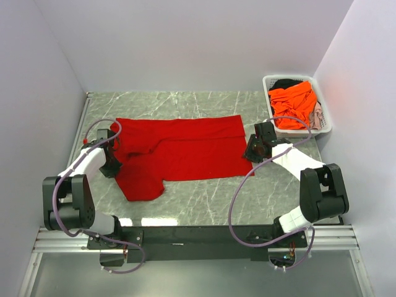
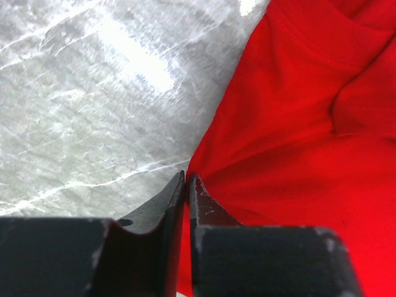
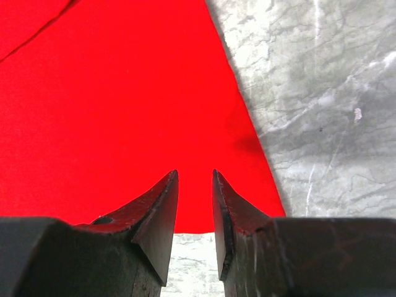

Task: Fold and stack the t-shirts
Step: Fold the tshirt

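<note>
Left wrist: end effector [image 2: 187, 179] pinches t-shirt [image 2: 297, 124].

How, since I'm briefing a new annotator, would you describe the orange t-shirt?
On the grey marble table, look to the far right corner, where a white slotted basket stands. The orange t-shirt is heaped on top inside it, over dark and pale cloth; it alone is orange, unlike the red t-shirt spread flat mid-table.

The red t-shirt [image 1: 185, 151] is plain and bright, with no print. The surface [image 1: 204, 102] is grey marble veined white. My left tool [image 2: 188, 177] and right tool [image 3: 195, 174] are black. The orange t-shirt [image 1: 294, 104] lies in a white basket [image 1: 326, 122].
</note>
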